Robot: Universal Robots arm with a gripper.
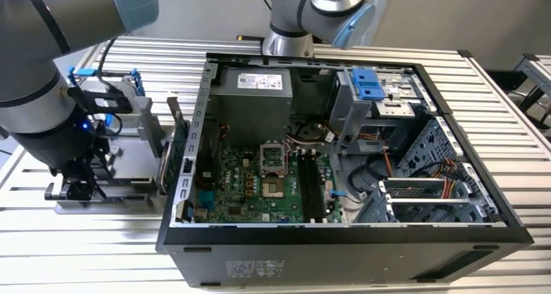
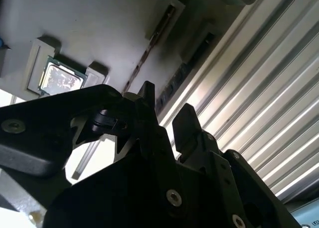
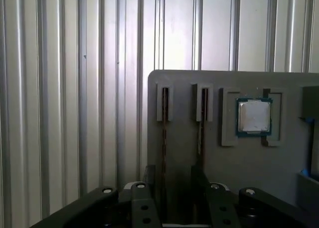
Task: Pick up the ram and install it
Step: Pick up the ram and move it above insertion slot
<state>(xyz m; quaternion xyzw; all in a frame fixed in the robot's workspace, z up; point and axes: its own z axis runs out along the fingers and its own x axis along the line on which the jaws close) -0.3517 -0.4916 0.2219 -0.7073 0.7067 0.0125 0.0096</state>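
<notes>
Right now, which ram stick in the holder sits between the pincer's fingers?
The ram farther from the processor, at the edge of the holder; the other ram stands beside the processor.

Robot lab bench: slatted alu table [image 1: 508, 107], opened PC case [image 1: 344, 235], UR arm [image 1: 43, 68], grey parts jig [image 3: 239, 163] right below gripper [image 3: 174, 177] jaws.

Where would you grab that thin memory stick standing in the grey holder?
Probably pinch the ram across its two flat faces at the exposed top edge, coming from straight above. It stands on edge in a narrow slot of the grey holder, leaving only that edge free.
</notes>
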